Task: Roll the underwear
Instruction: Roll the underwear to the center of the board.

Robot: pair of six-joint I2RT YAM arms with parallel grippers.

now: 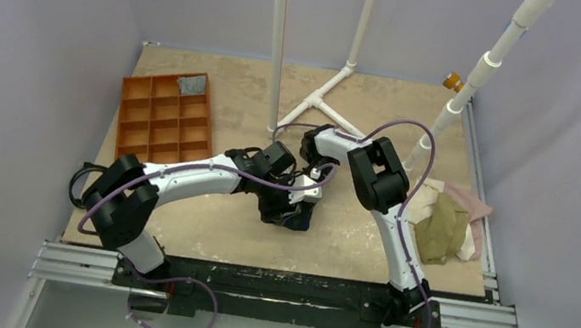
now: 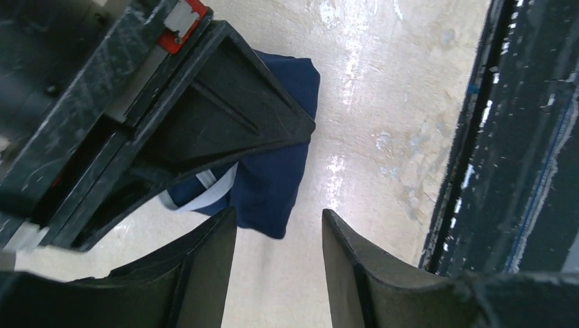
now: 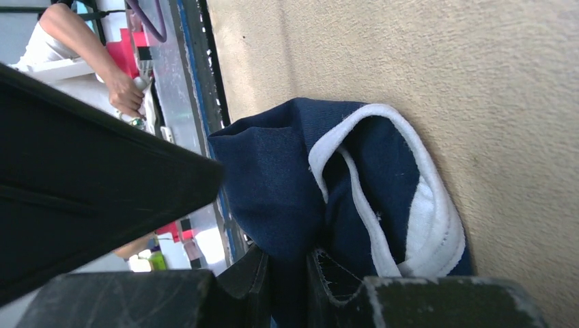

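Where the right end effector [image 3: 287, 270] meets the cloth, its two fingers are pinched together on a fold of the navy underwear [image 3: 273, 171], with fabric bunched between them. The white trim [image 3: 427, 205] loops just beside that pinch and lies against the counter [image 3: 478, 68]. The left end effector [image 2: 278, 222] stands open with nothing held. Only bare counter shows in its gap, and the garment's nearest edge lies just ahead of its tips, partly hidden by the right arm's black finger. Seen from above, both arms meet at the middle of the counter, where the underwear is a small dark bundle under them, well apart from everything else.

The garment looks light, soft and limp. It will likely sag and unroll wherever it is not held, and a single pinch gathers it rather than turning it. I judge the roll to be partly formed and loose. The trimmed band seems the better place to take hold, since it keeps a line. The free end near the left tips is the place to pin or tuck.

Further out, an orange compartment tray [image 1: 167, 117] sits at the far left. An olive-green garment [image 1: 441, 228] lies on a pale pink cloth [image 1: 470, 202] at the right edge.
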